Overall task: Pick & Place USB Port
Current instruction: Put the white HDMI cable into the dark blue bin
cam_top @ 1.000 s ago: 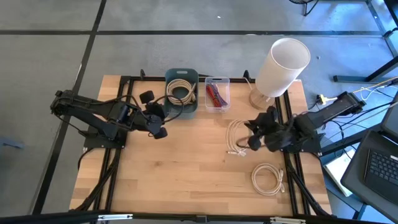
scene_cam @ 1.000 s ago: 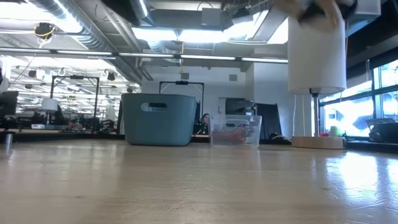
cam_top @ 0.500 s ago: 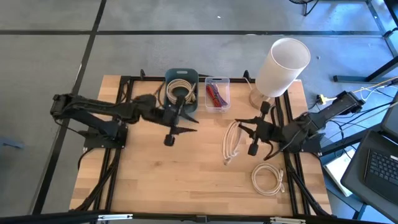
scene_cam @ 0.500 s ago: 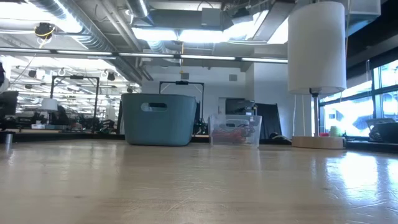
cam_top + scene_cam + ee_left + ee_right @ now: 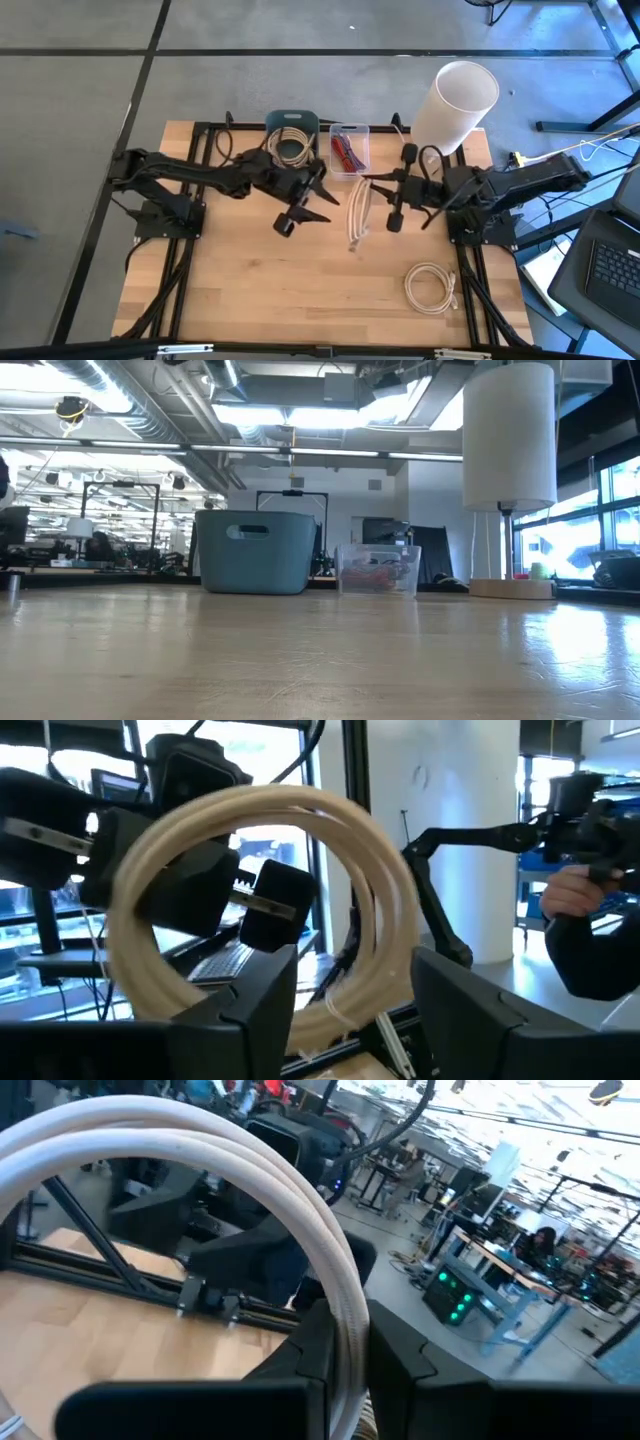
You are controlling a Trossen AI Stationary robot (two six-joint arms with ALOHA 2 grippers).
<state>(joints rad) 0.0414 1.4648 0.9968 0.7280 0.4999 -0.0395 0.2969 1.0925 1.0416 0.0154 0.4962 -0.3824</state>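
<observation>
White lamp point(image 5: 455, 98) at table's point(image 5: 240, 290) far right corner, open laptop point(image 5: 610, 270) beside table

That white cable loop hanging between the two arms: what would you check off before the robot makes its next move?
1. Right gripper clamped on the coiled cable: ok; its fingers pinch the loop in the right wrist view.
2. Left gripper spread to receive it: ok; fingers apart, loop just ahead of them in the left wrist view.
3. Left fingers already around the cable: cannot tell.
4. Cable lifted off the table: ok; no cable shows on the tabletop in the low view.
5. Teal bin reachable: ok; it already holds one coil.
6. Second coil out of the way: ok; it lies near the front right.
</observation>
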